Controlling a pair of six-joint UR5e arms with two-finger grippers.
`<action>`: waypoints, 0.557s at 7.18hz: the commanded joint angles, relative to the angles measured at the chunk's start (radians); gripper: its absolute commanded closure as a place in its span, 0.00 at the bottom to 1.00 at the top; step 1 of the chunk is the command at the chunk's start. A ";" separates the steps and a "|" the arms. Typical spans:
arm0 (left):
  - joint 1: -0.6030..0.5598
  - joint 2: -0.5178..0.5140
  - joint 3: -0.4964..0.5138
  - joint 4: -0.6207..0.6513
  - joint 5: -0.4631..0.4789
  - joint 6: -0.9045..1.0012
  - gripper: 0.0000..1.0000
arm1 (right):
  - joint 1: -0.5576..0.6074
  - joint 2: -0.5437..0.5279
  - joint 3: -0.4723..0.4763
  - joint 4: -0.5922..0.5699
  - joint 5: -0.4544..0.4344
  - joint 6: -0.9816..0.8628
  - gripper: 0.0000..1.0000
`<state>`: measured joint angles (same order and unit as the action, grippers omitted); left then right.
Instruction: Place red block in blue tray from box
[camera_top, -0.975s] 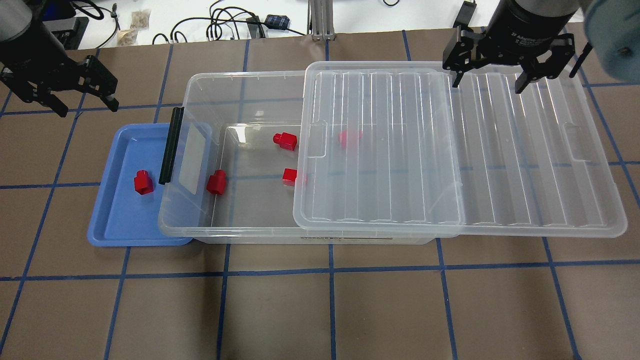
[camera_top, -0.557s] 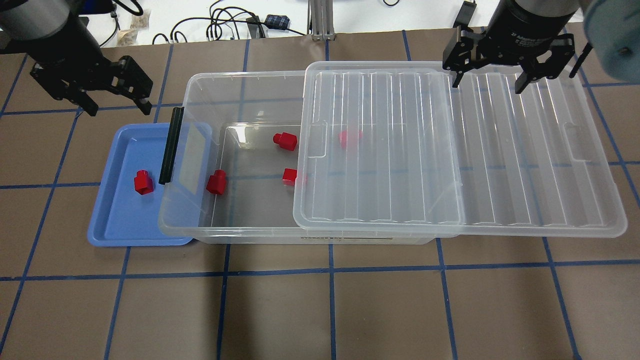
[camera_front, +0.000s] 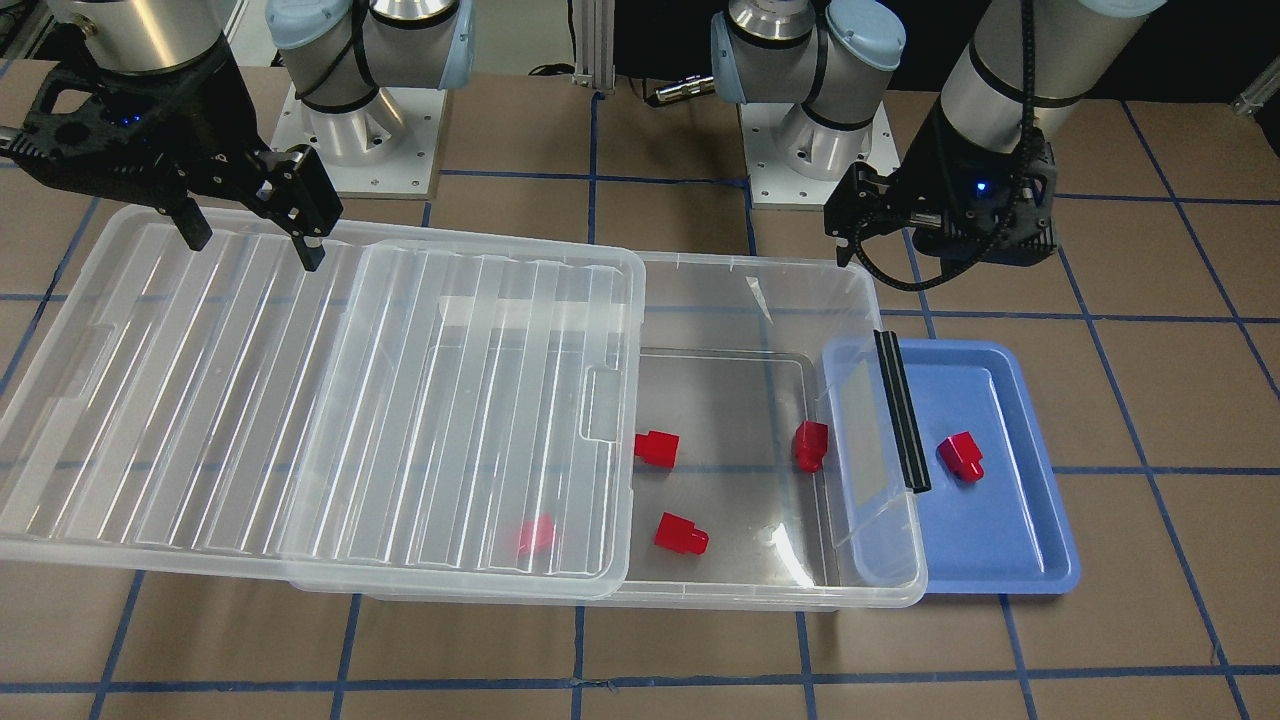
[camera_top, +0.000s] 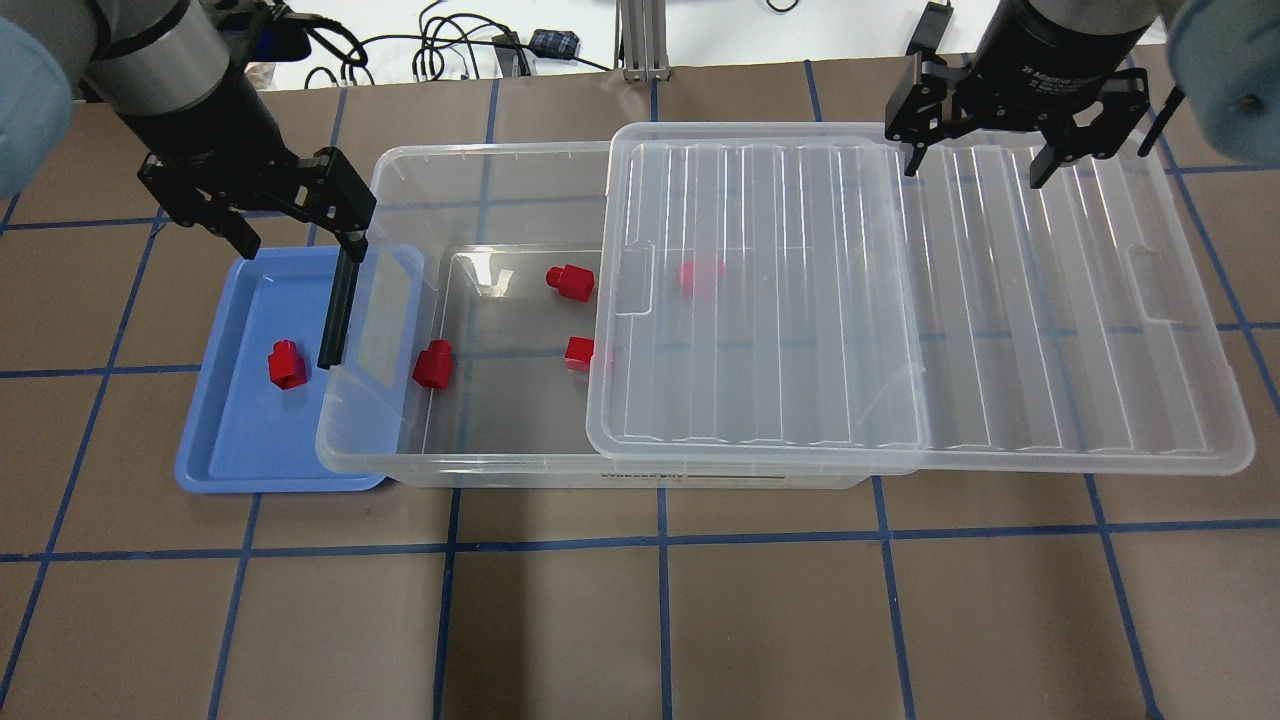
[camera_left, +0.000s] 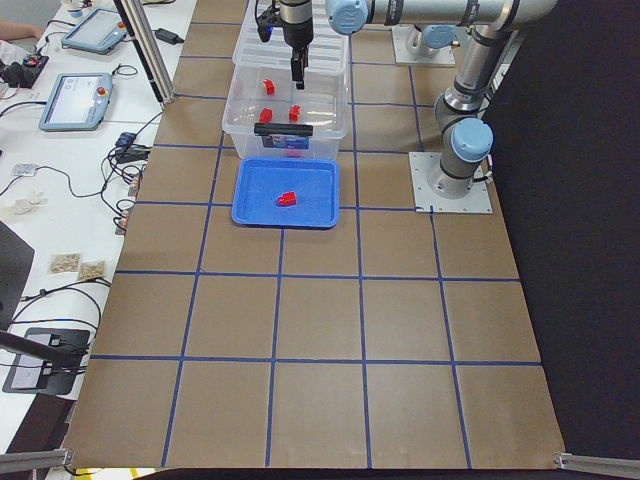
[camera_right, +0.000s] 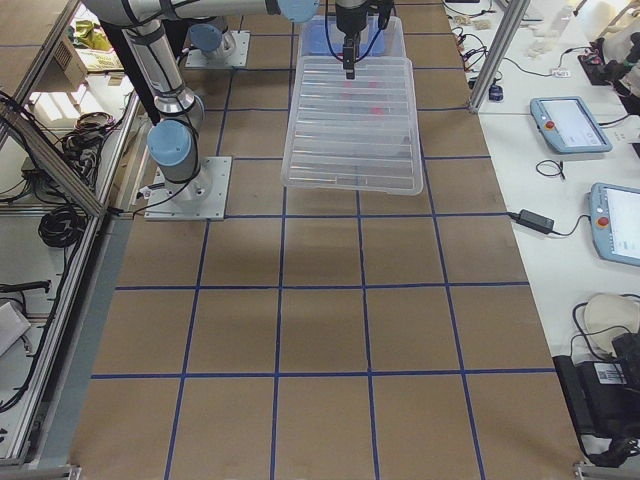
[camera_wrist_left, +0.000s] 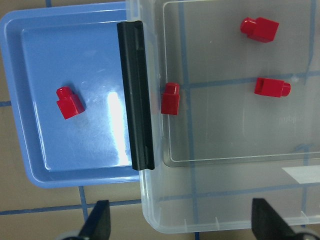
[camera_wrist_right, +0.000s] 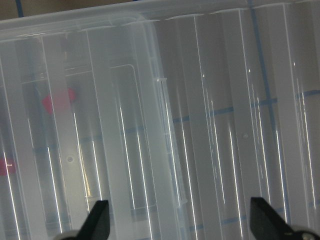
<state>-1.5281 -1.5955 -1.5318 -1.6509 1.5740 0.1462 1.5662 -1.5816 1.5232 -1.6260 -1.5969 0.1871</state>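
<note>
One red block (camera_top: 286, 363) lies in the blue tray (camera_top: 230, 440), also seen in the left wrist view (camera_wrist_left: 70, 102). The clear box (camera_top: 480, 160) holds three uncovered red blocks (camera_top: 433, 364) (camera_top: 570, 282) (camera_top: 578, 353) and one more (camera_top: 699, 276) blurred under the lid (camera_top: 1000, 300). The lid is slid off to the right and covers the box's right half. My left gripper (camera_top: 300, 245) is open and empty, above the far side where the tray meets the box's black bar (camera_top: 338, 300). My right gripper (camera_top: 975, 170) is open and empty over the lid's far edge.
The box's left end overlaps the tray's right side. Cables and small items lie on the white bench (camera_top: 450, 45) beyond the table's far edge. The robot bases (camera_front: 350, 140) stand on the robot's side of the table.
My left arm has moved right, from beyond the tray's far left corner to above the box's black-bar end. The right arm, the blocks and the lid have not moved.
</note>
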 joint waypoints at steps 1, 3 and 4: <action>-0.020 0.012 -0.013 -0.004 -0.011 -0.007 0.00 | 0.000 0.000 0.000 0.000 0.000 0.000 0.00; -0.026 0.025 -0.034 -0.004 0.003 -0.005 0.00 | 0.000 0.000 0.000 0.000 0.000 0.000 0.00; -0.026 0.029 -0.036 -0.004 0.003 -0.005 0.00 | -0.002 0.002 -0.002 -0.002 0.000 -0.003 0.00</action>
<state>-1.5529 -1.5723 -1.5610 -1.6554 1.5744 0.1407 1.5660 -1.5812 1.5230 -1.6263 -1.5969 0.1864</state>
